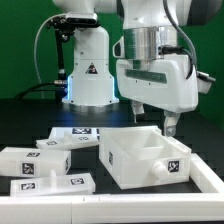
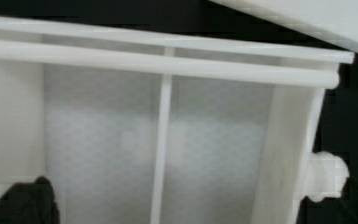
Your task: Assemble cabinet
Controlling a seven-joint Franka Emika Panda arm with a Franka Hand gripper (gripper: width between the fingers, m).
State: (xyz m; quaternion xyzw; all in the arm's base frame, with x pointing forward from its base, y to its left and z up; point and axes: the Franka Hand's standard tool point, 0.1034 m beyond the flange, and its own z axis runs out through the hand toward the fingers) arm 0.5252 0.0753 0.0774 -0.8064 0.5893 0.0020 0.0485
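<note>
The gripper hangs over the open white cabinet box near the front edge of the desk. It is spread. Beside the box lie loose white blocks.

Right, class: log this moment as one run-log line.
gripper: over open cabinet body, open | loose slab: lying apart, exterior view's left of body

You see the cabinet in matt white plastic, its inner walls faintly speckled up close. Your arm has a glossy white plastic shell; the surface is dark and matt.
</note>
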